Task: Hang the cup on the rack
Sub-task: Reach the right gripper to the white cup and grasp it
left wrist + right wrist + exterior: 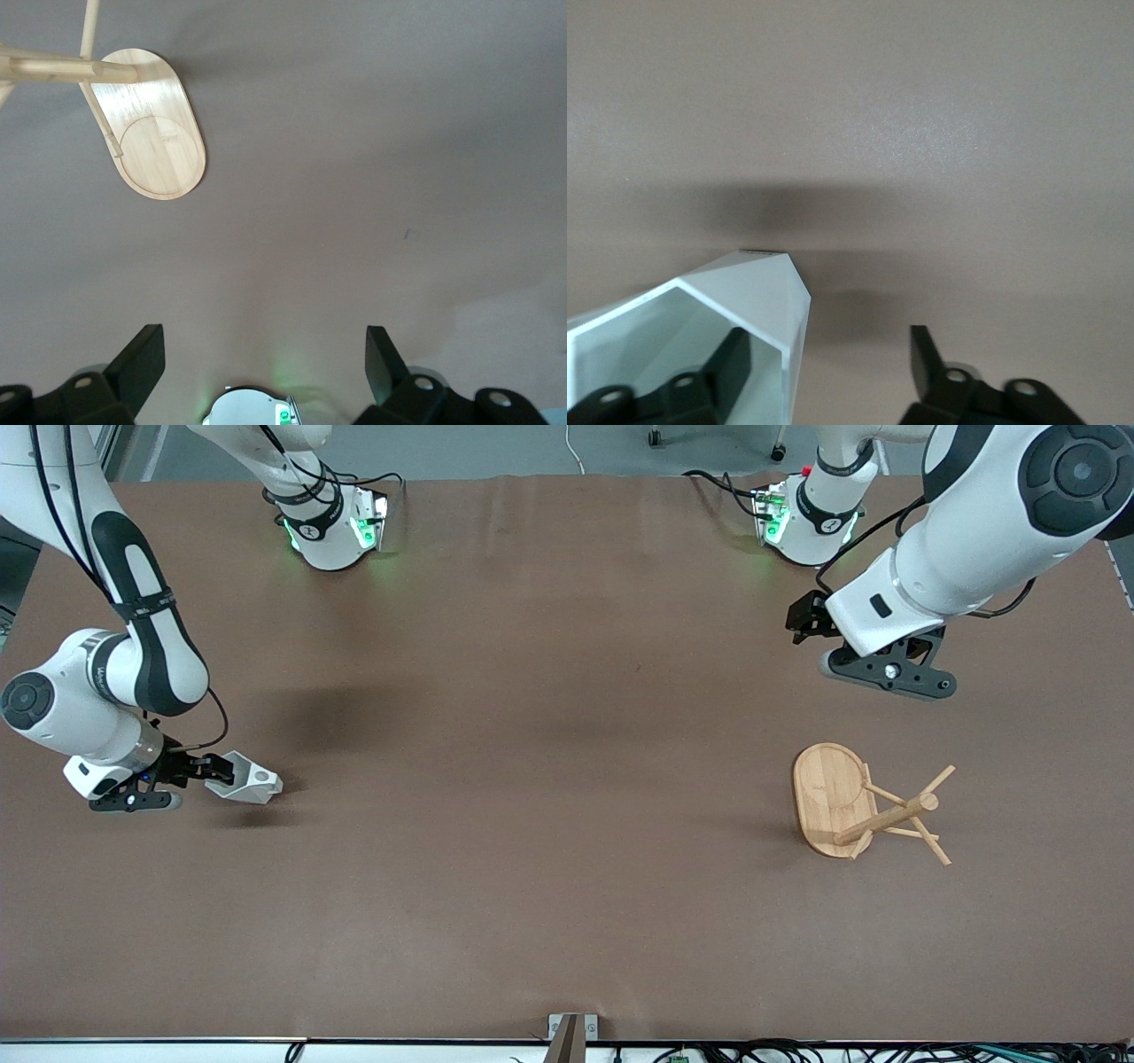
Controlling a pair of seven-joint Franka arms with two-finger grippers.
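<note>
- White faceted cup [252, 781] sits at the right arm's end of the table [532, 779], low against the brown surface. It stands upright, with its open mouth toward the right gripper [215, 771].
- Right gripper is at the cup's rim. In the right wrist view 1 finger [731, 359] sits inside the cup [718, 336] and the other stands outside the wall, so the fingers straddle the wall with a gap remaining. They appear apart and not yet clamped, though contact at the inner finger cannot be confirmed.
- This placement suits a rim pinch, which would leave the handle free for a peg.
- Bamboo rack [864, 806] stands at the left arm's end of the table, well apart from the cup. Its oval base is flat on the table, and its post and thin pegs are clear of obstruction.
- Left gripper [886, 669] hovers over bare table near the rack, on the side toward the arm bases. Its fingers [142, 359] are spread wide and hold nothing; this arm is moving.
- Assessment: the task is at the grasp stage. The cup would need carrying across the table to the rack.
</note>
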